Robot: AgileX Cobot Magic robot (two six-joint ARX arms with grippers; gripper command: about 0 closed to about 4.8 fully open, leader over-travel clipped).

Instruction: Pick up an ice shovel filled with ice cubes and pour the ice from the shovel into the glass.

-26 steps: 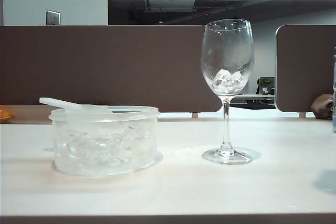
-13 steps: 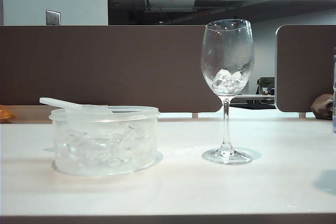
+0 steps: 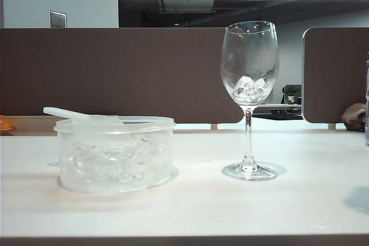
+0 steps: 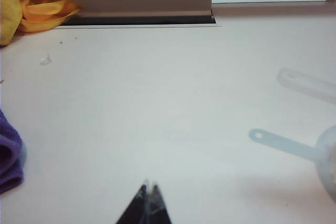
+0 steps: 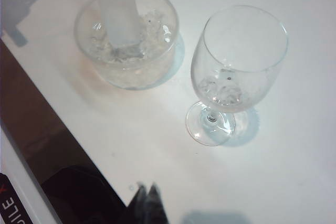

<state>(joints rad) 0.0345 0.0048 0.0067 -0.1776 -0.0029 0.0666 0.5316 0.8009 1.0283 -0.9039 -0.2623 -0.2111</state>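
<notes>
While exterior view lacks arms, left pincer [image 4: 148, 187] pressed together, right pincer [image 5: 147, 188] together, glass [image 5: 239, 59] below.

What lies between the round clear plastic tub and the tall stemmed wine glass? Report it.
Nothing: only bare white table separates the tub and the glass, shown in the exterior and right wrist views.

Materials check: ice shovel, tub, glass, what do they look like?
Ice shovel: likely plastic, milky translucent, matte; thin flat handle.
Tub: likely clear plastic, slightly cloudy wall, lipped rim.
Glass: looks like real glass, glossy, sharp highlights, fogged bowl, thin stem.
</notes>
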